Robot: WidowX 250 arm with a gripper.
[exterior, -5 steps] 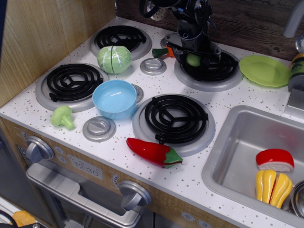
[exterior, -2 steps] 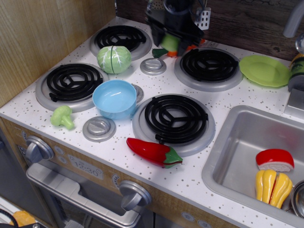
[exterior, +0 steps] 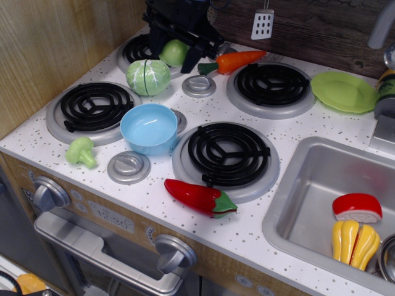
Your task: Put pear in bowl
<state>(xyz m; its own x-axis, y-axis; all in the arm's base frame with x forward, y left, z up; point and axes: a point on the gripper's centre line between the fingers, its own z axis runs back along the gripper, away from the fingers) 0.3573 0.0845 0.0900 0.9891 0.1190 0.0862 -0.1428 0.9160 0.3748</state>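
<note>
Leftward we have carried the pear (exterior: 174, 52), our claw (exterior: 177, 50) clenched on it over the rear-left burner (exterior: 143, 48), bowl (exterior: 149, 128) lying nearer the front.

Arm: enters from the top edge, reaching down over the rear left of the stove.
Gripper (exterior: 174, 52): black, raised above the surface, jaws closed around the pear (exterior: 175, 53).
Wrist: tilted, partly cropped.

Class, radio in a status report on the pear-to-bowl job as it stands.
End effector shut on pear, raised over back-left burner. Bowl empty, front of it. Cabbage sits between.
</note>
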